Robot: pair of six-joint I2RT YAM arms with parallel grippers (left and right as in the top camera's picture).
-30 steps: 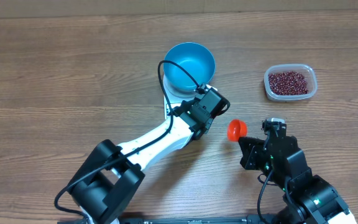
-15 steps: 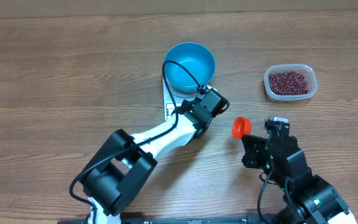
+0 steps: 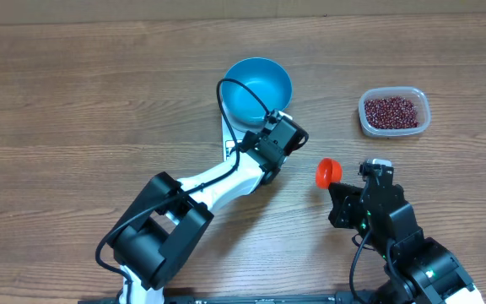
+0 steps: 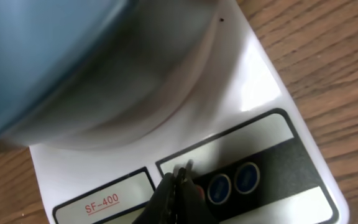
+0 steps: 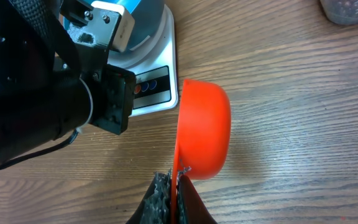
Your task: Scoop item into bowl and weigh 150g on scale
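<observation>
Gripped the light, stiff orange scoop by its thin handle in the right end effector — probably best kept level under loose, rolling beans — and pointed the shut, empty left end effector at the scale.

The left claw has its tips pressed together over the scale's near control strip, just left of two round blue buttons. A red SF-400 label sits further left. The blurred blue bowl stands on the platform, with the wooden desk to the right.
</observation>
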